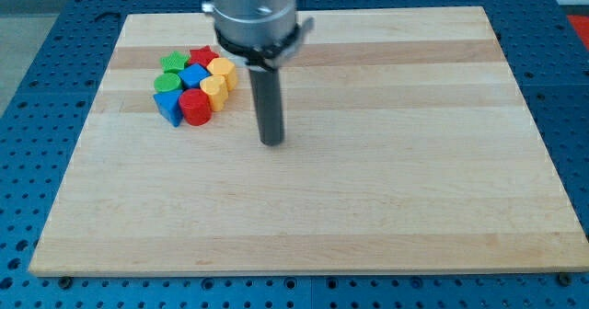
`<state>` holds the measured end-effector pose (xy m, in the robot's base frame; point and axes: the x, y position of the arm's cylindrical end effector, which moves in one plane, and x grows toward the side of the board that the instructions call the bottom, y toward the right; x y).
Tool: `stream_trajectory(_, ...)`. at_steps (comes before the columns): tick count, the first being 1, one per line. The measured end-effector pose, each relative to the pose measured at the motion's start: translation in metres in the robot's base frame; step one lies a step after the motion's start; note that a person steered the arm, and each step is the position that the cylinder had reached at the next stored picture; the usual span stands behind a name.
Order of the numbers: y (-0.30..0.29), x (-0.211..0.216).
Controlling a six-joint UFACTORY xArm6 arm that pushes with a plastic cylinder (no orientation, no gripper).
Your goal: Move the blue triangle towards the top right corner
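Blue triangle (169,107) sits at cluster's lower-left corner, touching red cylinder (195,106). Likely light, rigid, slides easily (may spin). My tip (271,141), no pincer, right of cluster; push from triangle's lower-left face.

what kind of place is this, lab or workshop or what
Probably a robotics lab bench: a pale wooden board lies on a blue perforated table, small coloured blocks cluster at its upper left, and my tip rests just right of them.

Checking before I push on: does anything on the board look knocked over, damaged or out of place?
Nothing stands out. The blocks sit packed in one cluster at the view's upper left, blue triangle at its lower-left edge beside the red cylinder. My tip rests apart, to the cluster's right.
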<state>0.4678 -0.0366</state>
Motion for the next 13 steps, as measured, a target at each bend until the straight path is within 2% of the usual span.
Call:
stream_trajectory(1,-0.030,0.022)
stream_trajectory(3,-0.188,0.023)
stream_trajectory(5,-0.221,-0.042)
stream_trajectory(6,-0.188,-0.066)
stream_trajectory(8,-0.059,-0.083)
stream_trajectory(11,-0.089,-0.047)
stream_trajectory(13,0.019,-0.079)
